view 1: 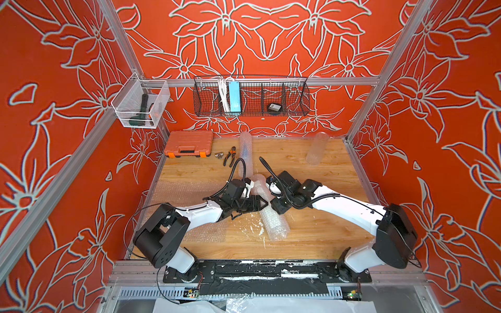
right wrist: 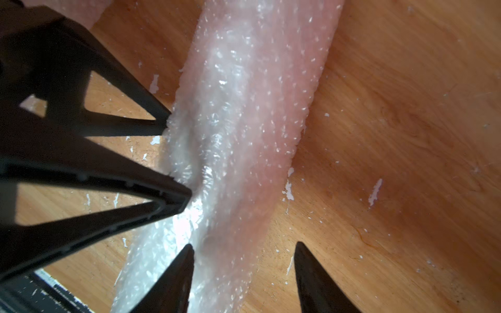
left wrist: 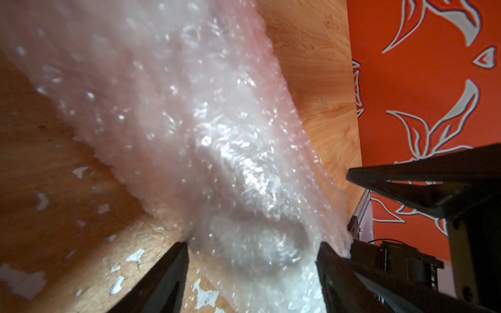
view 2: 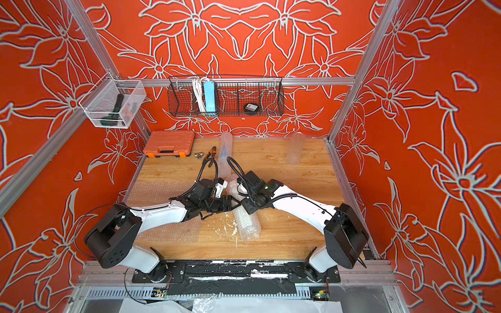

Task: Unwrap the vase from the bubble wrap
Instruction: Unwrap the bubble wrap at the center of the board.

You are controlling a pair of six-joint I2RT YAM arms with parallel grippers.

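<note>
A long roll of bubble wrap (view 1: 275, 225) (view 2: 248, 225) lies in the middle of the wooden table (view 1: 325, 238). No vase shows; what is inside the roll is hidden. My left gripper (view 1: 264, 203) (left wrist: 252, 244) comes from the left, turned on its side, and is shut on the roll (left wrist: 217, 135), which is dented between its fingers (right wrist: 187, 196). My right gripper (view 1: 273, 210) (right wrist: 244, 245) hangs open over the roll (right wrist: 244, 108). One fingertip is above the wrap and one above bare wood.
Flat bubble wrap sheets (view 1: 173, 189) lie under and beside the left arm. At the back stand another wrap roll (view 1: 245, 151) and a clear tube (view 1: 317, 147). An orange tool case (view 1: 189, 143) and pliers (view 1: 230, 155) sit back left. Baskets (view 1: 250, 97) hang on the walls.
</note>
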